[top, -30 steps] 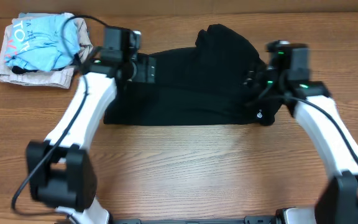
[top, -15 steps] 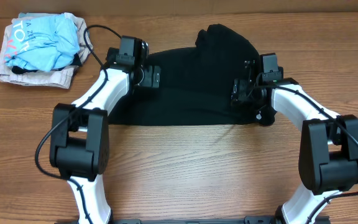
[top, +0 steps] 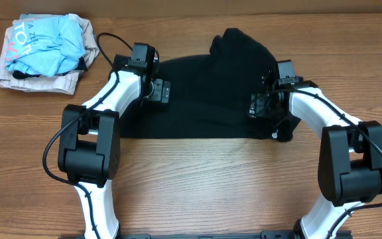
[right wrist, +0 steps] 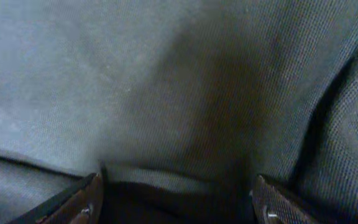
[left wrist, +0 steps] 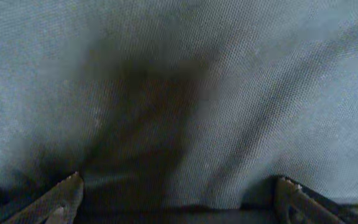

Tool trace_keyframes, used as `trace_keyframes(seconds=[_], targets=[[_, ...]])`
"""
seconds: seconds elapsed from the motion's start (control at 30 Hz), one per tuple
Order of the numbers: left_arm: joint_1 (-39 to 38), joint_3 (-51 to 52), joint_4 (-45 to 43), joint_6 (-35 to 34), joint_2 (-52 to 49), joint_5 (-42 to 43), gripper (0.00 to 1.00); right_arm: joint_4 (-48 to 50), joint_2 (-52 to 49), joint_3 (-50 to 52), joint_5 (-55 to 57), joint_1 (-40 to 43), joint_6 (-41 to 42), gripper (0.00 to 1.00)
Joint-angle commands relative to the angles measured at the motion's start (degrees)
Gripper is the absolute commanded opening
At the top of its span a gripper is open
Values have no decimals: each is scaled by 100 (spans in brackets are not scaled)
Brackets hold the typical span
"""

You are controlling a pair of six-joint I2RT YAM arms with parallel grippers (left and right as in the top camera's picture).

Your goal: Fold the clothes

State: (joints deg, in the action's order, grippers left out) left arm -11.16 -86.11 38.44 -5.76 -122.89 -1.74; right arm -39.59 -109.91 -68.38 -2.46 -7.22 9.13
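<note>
The clothes (top: 204, 93), one plain black garment, lie spread across the middle of the table, bunched higher at the back right. A small white round mark (top: 275, 135) shows near the front right corner. My left gripper (top: 158, 89) rests over the garment's left part, and in the left wrist view the left gripper (left wrist: 179, 199) is open, with dark fabric (left wrist: 185, 93) filling the view. My right gripper (top: 257, 106) sits over the garment's right part. In the right wrist view the right gripper (right wrist: 178, 196) is open wide, a fabric fold (right wrist: 166, 177) lying between its fingers.
A light-blue printed shirt (top: 45, 40) lies piled on a beige folded garment (top: 42, 83) at the back left corner. A black cable (top: 101, 41) loops beside the left arm. Bare wooden table (top: 211, 186) runs along the front.
Both arms have come down onto the garment and drawn slightly toward the front edge. The right gripper's jaws have widened a little. The left gripper stays open.
</note>
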Motion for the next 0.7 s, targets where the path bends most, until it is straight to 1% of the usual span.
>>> trace_keyframes(seconds=[0.0, 0.1, 0.2, 0.33, 0.47, 0.53, 0.6, 0.67], targets=[[33, 313, 831, -201, -411, 70, 100, -435, -129, 208, 9, 17, 210, 81], [48, 321, 1368, -223, -411, -118, 100, -627, -129, 396, 48, 22, 439, 83], [85, 391, 1873, -398, -411, -343, 99, -796, -129, 682, 46, 22, 682, 84], [181, 566, 2208, -485, -411, -378, 98, -1014, -129, 1021, -15, 22, 918, 84], [247, 756, 2367, -546, -411, -374, 98, -1355, -122, 1143, -127, 22, 1047, 84], [247, 750, 2446, -562, -402, -328, 98, -1384, -61, 1137, -175, 22, 1045, 84], [247, 638, 2590, -393, -350, -138, 98, -1360, 66, 1078, -267, 22, 1025, 84], [247, 319, 2949, -315, -297, -122, 99, -1392, 240, 907, -400, 22, 835, 84]])
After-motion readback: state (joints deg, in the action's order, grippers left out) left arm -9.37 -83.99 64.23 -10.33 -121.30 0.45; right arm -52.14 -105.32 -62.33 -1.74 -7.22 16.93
